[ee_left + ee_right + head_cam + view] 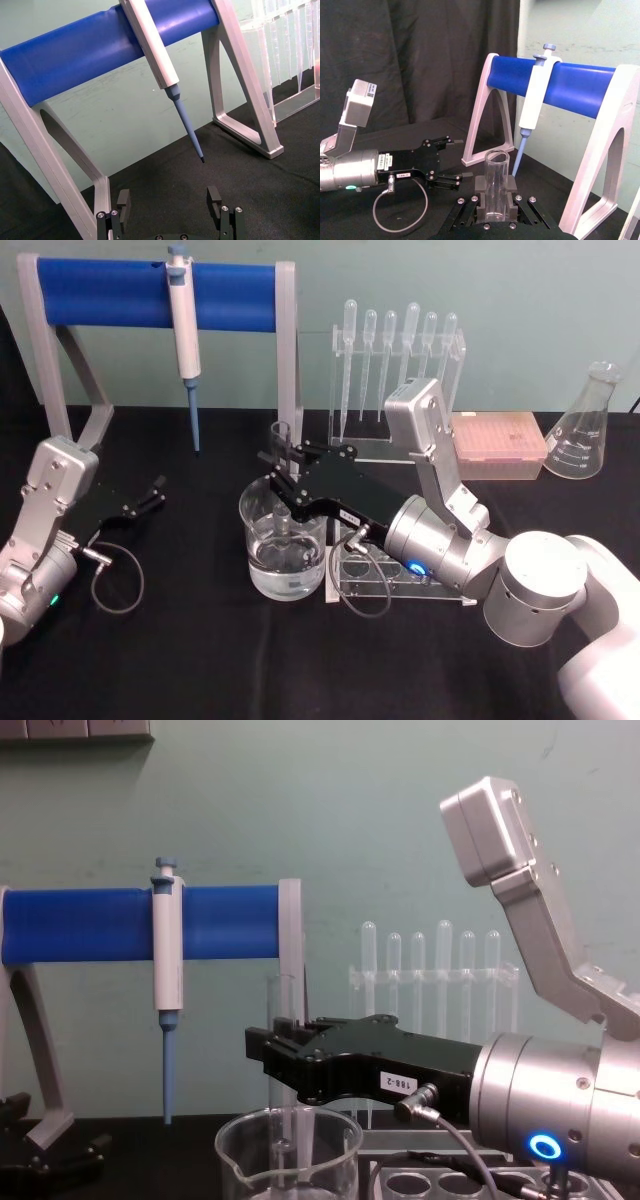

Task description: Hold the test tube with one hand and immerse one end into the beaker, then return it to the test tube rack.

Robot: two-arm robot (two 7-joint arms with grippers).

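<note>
The test tube point(283, 436) stands upright over the beaker point(257, 558), which holds clear liquid. My right gripper point(284, 472) is shut on the tube's upper part, and the open mouth sticks out above the fingers. The tube's lower end reaches down inside the beaker; I cannot tell whether it touches the liquid. In the chest view the test tube point(281, 1005) drops from the right gripper point(272, 1055) into the beaker point(325, 1160). In the right wrist view the test tube point(496, 175) sits between the fingers. My left gripper point(152, 492) rests open at the left, and its fingers point(214, 197) hold nothing.
A white-and-blue pipettor point(183, 330) hangs on a blue-barred stand point(100, 285) at the back left. Behind the beaker is a pipette stand point(400, 360). A rack with round holes point(390, 580) lies under my right wrist. A pink tip box point(497, 445) and a flask point(585, 425) sit back right.
</note>
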